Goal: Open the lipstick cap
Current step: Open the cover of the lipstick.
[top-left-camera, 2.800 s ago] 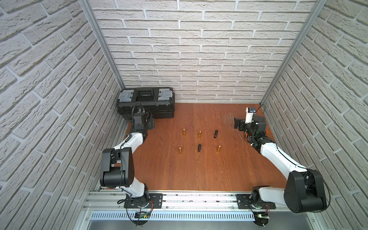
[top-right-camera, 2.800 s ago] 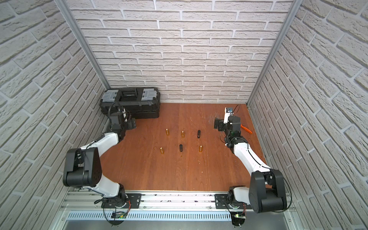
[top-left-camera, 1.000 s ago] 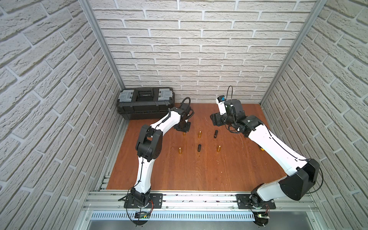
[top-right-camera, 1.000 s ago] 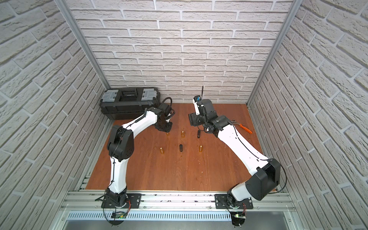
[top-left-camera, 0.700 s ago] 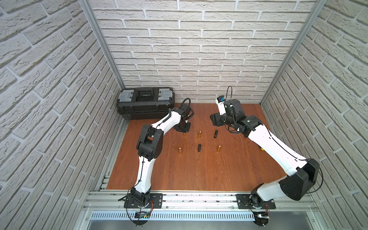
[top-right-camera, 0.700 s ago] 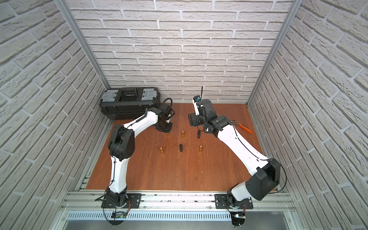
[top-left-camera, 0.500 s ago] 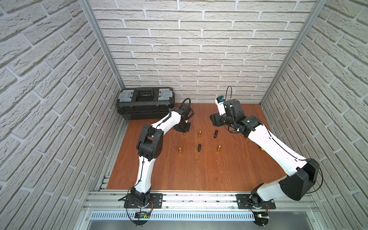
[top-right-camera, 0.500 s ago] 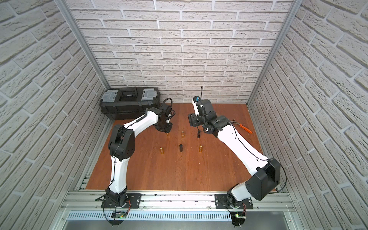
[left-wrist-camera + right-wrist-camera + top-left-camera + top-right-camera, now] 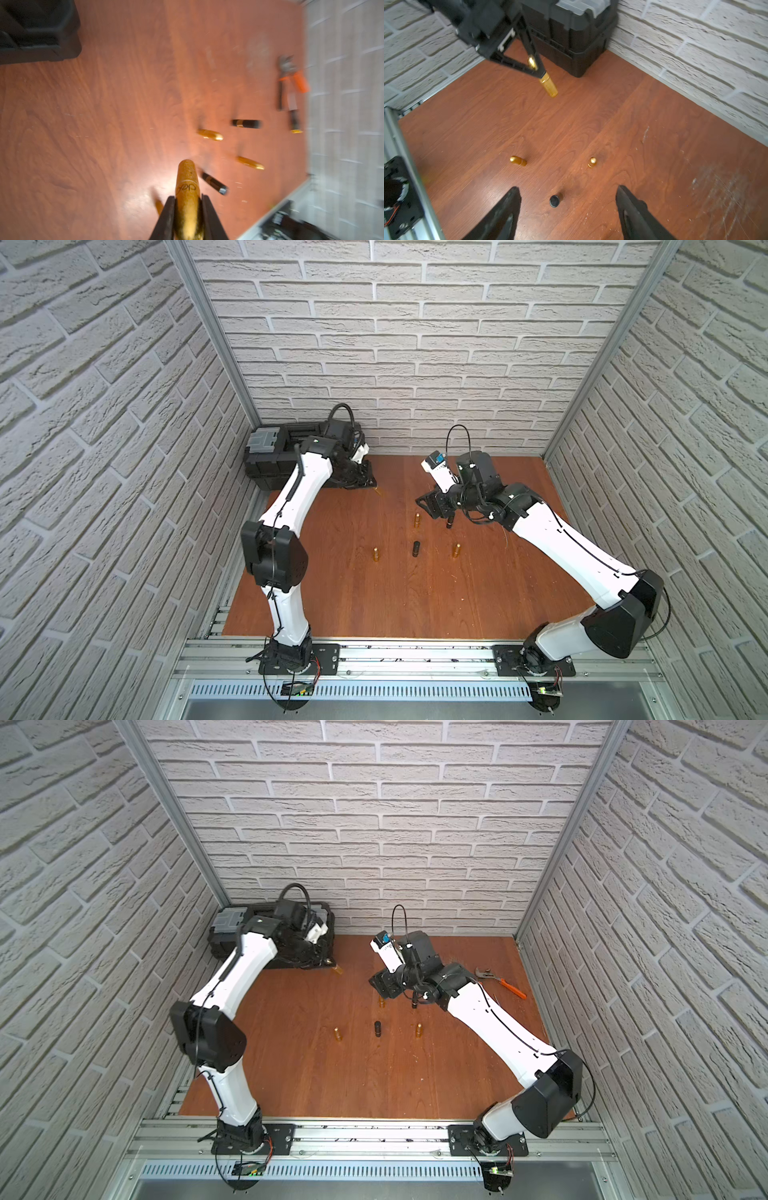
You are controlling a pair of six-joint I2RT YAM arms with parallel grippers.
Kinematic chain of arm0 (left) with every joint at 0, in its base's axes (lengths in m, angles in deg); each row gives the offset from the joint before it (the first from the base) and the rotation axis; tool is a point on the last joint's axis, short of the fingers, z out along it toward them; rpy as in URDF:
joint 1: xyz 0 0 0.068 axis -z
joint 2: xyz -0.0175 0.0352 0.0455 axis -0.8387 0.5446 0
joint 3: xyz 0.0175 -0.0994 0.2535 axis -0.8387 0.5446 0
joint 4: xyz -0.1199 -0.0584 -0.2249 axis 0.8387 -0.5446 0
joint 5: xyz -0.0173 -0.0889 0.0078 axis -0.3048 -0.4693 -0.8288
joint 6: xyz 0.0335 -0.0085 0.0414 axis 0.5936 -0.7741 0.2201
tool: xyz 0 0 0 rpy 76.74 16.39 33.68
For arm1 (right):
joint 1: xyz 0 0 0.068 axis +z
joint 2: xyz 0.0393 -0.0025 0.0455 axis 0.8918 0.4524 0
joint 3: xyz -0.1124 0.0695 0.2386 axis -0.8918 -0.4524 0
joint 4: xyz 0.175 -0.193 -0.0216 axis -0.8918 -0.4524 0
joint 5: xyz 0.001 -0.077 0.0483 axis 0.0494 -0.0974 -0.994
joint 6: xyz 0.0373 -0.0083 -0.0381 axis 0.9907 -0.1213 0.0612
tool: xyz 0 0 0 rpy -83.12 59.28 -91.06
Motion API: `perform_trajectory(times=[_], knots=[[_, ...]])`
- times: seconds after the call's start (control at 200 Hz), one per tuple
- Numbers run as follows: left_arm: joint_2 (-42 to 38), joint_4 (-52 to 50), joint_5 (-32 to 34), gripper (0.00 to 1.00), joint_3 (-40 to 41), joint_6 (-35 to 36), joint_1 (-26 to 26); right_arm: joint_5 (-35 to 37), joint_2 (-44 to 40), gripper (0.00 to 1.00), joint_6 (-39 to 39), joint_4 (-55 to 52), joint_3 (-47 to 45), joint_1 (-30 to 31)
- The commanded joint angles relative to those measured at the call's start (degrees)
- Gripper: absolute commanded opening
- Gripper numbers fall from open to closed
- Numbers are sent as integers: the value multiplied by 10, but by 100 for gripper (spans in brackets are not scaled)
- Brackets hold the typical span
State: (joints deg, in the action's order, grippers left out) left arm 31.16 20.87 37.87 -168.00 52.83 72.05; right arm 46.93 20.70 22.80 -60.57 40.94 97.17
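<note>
My left gripper [image 9: 188, 199] is shut on a gold lipstick [image 9: 186, 182], which sticks out past the fingertips with its cap on. In both top views it hangs well above the wooden table beside the toolbox, gold lipstick [image 9: 377, 491] [image 9: 338, 969] pointing down. The right wrist view shows the same held gold lipstick [image 9: 548, 84]. My right gripper [image 9: 568, 193] stands open above an upright black lipstick [image 9: 555, 200], not touching it. In a top view my right gripper [image 9: 432, 506] sits mid-table, apart from the left one.
Gold lipsticks [image 9: 417, 520] [image 9: 376, 554] [image 9: 456, 549] and black ones [image 9: 415, 548] [image 9: 449, 524] stand on the table. A black toolbox [image 9: 270, 448] fills the back left corner. Orange-handled pliers [image 9: 500, 981] lie at the back right by the wall.
My left gripper has shut on the gold lipstick and carried it up and back towards the toolbox. The right gripper has moved up and towards mid-table and is starting to close.
</note>
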Motion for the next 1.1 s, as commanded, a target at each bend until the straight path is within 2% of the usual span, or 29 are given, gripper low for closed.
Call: perform_trajectory(times=[0.0, 0.15, 0.455, 0.715, 0.93, 1.095], knots=[[-41, -26, -151, 5, 22, -30, 2, -63, 11, 73, -38, -9, 36, 23], [-98, 38, -189, 5, 76, -84, -2, -102, 27, 73, -49, -21, 66, 33], [-154, 82, -226, 6, 123, -124, 2, -84, 68, 70, -63, -4, 91, 38], [-173, 72, -237, 6, 144, -119, 9, -102, 111, 58, -68, -6, 135, 38], [-177, 72, -239, 6, 154, -117, 9, -93, 117, 56, -77, -4, 144, 41], [-173, 72, -240, 6, 151, -116, 7, -98, 130, 44, -82, -21, 164, 44]])
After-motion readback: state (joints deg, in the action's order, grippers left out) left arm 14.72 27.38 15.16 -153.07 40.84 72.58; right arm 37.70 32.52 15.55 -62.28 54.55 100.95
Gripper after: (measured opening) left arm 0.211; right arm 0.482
